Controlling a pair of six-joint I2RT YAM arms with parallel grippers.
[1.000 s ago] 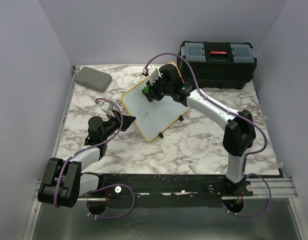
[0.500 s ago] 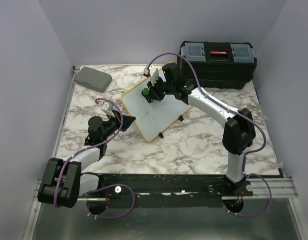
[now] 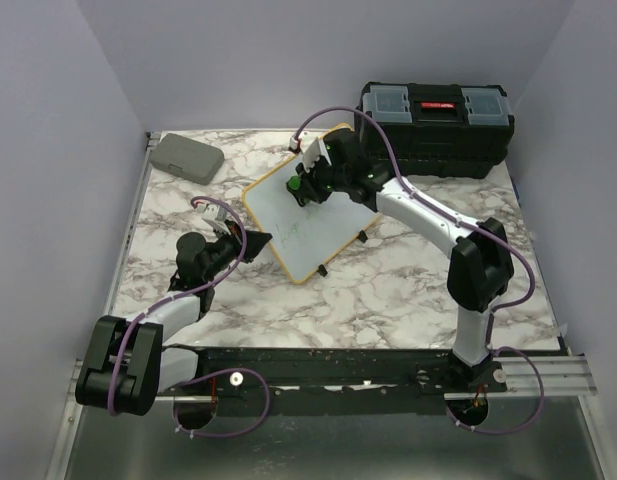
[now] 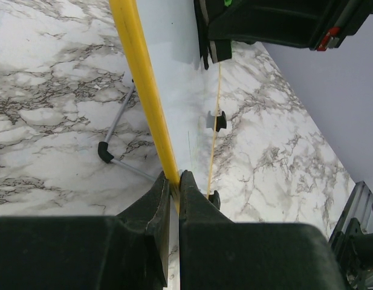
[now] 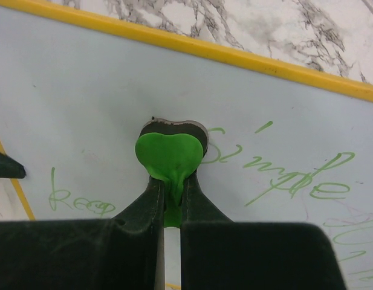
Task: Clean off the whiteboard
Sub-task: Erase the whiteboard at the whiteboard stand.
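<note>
The whiteboard [image 3: 308, 220] with a yellow frame stands tilted in the middle of the marble table, with green handwriting on it [image 5: 289, 178]. My left gripper [image 3: 256, 243] is shut on the yellow frame [image 4: 147, 103] at the board's near-left edge. My right gripper [image 3: 298, 187] is shut on a green heart-shaped eraser [image 5: 169, 154], whose dark pad rests on the board's surface near its upper left part, beside the writing. The eraser shows as a green dot in the top view [image 3: 291, 183].
A black toolbox [image 3: 436, 128] stands at the back right. A flat grey case [image 3: 186, 157] lies at the back left. The board's wire stand [image 4: 116, 136] and black feet [image 3: 321, 270] rest on the table. Purple walls close in on three sides.
My right gripper with the eraser has shifted a little along the board's upper left part. The left gripper and the board have not moved.
</note>
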